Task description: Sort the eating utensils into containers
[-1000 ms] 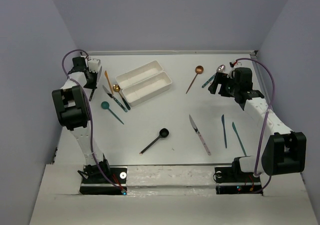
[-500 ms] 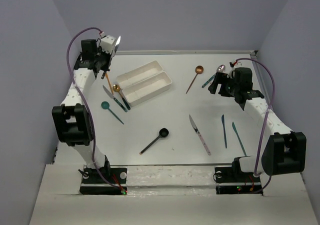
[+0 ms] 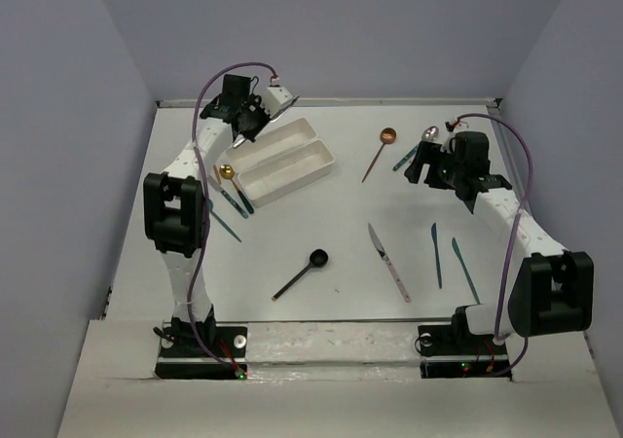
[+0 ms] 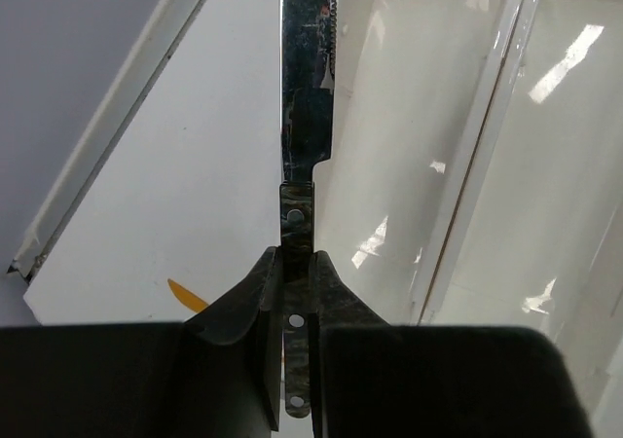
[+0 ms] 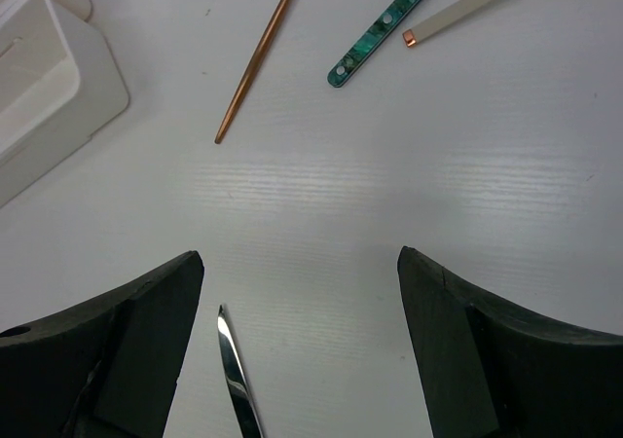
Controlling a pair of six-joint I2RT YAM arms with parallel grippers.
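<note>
Leaving a black spoon point(image 3: 302, 273), a silver table knife point(image 3: 389, 261) and two teal knives point(image 3: 436, 255) unsorted nearest the bases. Hovering mid-table with the right gripper point(image 5: 299, 263) spread wide, holding nothing, near a copper spoon handle point(image 5: 258, 58), probably awaiting a pick. Farthest back, pinching a serrated knife point(image 4: 307, 97) by its dark handle in the left gripper point(image 4: 297, 263), blade running along the rim of the white trays point(image 4: 504, 117), seemingly lining up a drop.

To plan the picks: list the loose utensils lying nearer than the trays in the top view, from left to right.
teal handle → black spoon → silver knife → teal knife → second teal knife
</note>
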